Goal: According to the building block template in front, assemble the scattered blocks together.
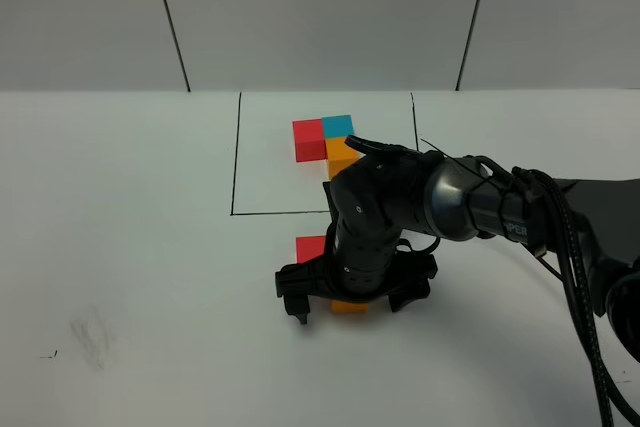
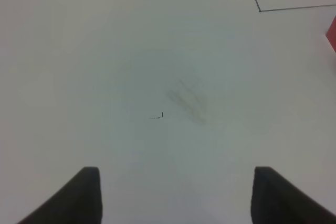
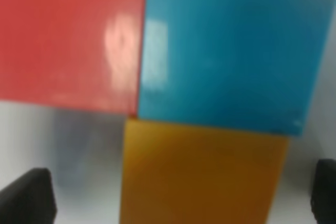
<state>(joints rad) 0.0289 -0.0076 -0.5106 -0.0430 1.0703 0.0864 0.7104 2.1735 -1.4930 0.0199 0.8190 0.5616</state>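
Note:
The template, a red [image 1: 308, 139], blue [image 1: 338, 126] and orange [image 1: 343, 157] L, sits inside the black outline [image 1: 233, 167] at the back. My right gripper [image 1: 350, 292] hangs low over the loose cubes in front of the outline. From above I see only the loose red cube [image 1: 311, 248] and an edge of the orange cube [image 1: 349, 305]. The right wrist view shows red [image 3: 71, 40] against light blue [image 3: 231, 51], with orange [image 3: 202, 174] below blue. The right gripper [image 3: 176, 198] is open, its fingertips [image 3: 26, 198] apart from the orange cube. My left gripper [image 2: 178, 195] is open and empty.
The white table [image 1: 120, 247] has a faint smudge [image 2: 186, 100] and a small black mark [image 2: 160, 115] under the left gripper. The outline's corner [image 2: 260, 10] and a red cube edge [image 2: 332, 32] show in the left wrist view. The right arm [image 1: 480, 202] crosses from the right.

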